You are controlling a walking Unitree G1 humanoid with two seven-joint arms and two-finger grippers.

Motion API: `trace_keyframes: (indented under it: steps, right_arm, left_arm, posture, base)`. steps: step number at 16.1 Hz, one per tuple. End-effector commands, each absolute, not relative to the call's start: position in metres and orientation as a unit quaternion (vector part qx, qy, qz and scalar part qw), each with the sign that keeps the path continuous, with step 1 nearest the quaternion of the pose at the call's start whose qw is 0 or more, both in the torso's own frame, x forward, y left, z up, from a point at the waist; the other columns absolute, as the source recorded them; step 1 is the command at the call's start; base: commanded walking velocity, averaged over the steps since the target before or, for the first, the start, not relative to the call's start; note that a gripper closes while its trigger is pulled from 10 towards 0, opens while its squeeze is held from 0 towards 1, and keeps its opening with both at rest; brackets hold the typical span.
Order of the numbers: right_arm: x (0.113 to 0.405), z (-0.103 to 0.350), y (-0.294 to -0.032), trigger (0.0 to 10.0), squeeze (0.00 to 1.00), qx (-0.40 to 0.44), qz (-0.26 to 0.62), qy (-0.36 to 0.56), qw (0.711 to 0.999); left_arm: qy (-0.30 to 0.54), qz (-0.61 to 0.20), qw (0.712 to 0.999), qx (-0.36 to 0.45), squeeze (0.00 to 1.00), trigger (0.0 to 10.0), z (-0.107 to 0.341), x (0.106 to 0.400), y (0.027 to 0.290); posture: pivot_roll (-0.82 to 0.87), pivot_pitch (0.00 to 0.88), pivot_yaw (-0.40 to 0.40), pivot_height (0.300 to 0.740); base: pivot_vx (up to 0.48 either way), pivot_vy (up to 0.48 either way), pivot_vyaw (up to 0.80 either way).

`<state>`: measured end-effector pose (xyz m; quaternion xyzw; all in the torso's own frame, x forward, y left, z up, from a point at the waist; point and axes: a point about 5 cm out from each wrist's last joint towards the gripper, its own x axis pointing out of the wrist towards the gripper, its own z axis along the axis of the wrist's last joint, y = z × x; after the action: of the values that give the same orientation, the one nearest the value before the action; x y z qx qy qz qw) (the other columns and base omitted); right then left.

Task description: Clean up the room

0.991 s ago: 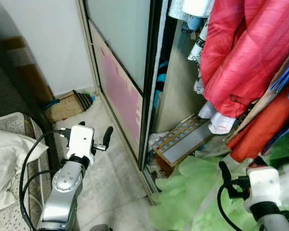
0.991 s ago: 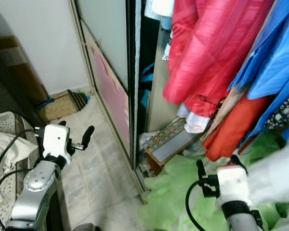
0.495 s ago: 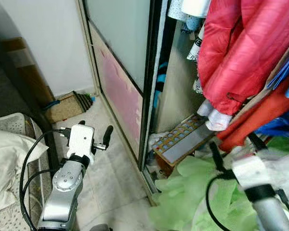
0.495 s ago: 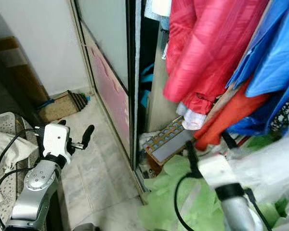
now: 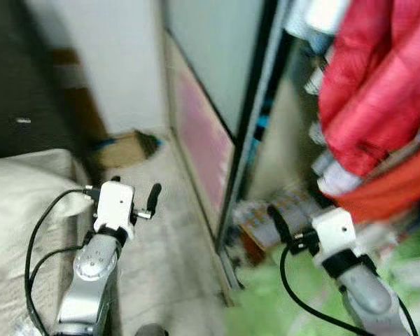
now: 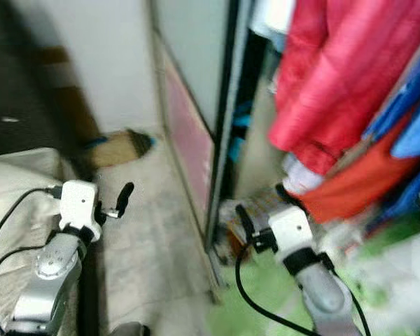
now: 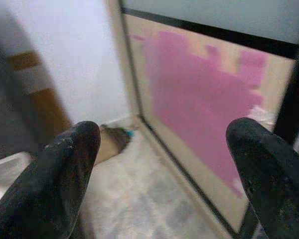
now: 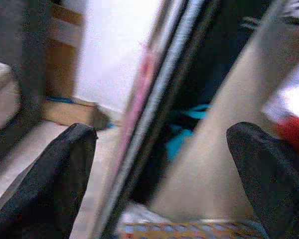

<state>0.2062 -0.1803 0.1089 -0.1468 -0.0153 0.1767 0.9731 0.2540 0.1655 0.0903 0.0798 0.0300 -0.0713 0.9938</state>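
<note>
So both grippers are spread and empty: left gripper [image 7: 159, 169] over the floor [image 5: 175, 231], right gripper [image 8: 159, 174] near the wardrobe door [image 5: 217, 105].

Head stereo pair looks down, blurred, sharing wardrobe door [image 5: 203, 133]; wrist cameras face it, seemingly near.

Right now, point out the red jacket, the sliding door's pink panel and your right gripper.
red jacket [image 6: 336, 84], right eye view, middle of its front.
pink panel [image 7: 199, 104], left wrist view, panel's middle.
right gripper [image 5: 277, 218], left eye view, between fingertips.
</note>
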Motion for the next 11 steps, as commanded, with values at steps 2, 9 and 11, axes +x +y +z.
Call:
trace_keyframes:
  steps: [2, 9, 11]
  right_arm:
    - [0.209, 0.112, -0.172, 10.0, 0.00, -0.121, 0.194, -0.012, 0.973]
    - [0.233, 0.113, -0.177, 10.0, 0.00, -0.059, 0.170, 0.028, 0.983]
    - [0.243, 0.117, -0.174, 10.0, 0.00, -0.036, 0.141, 0.024, 0.989]
  left_arm:
    - [0.032, -0.060, 0.994, 0.085, 0.00, 10.0, 0.090, 0.253, 0.168]
    - [0.044, -0.035, 0.993, 0.108, 0.00, 10.0, 0.083, 0.252, 0.171]
    - [0.032, -0.024, 0.994, 0.097, 0.00, 10.0, 0.091, 0.255, 0.175]
  posture:
    - [-0.05, 0.009, -0.051, 0.740]
    - [-0.05, 0.000, -0.009, 0.740]
    - [-0.02, 0.000, -0.030, 0.740]
  base:
    - [0.000, 0.000, 0.80]
    - [0.000, 0.000, 0.80]
    - [0.000, 0.000, 0.80]
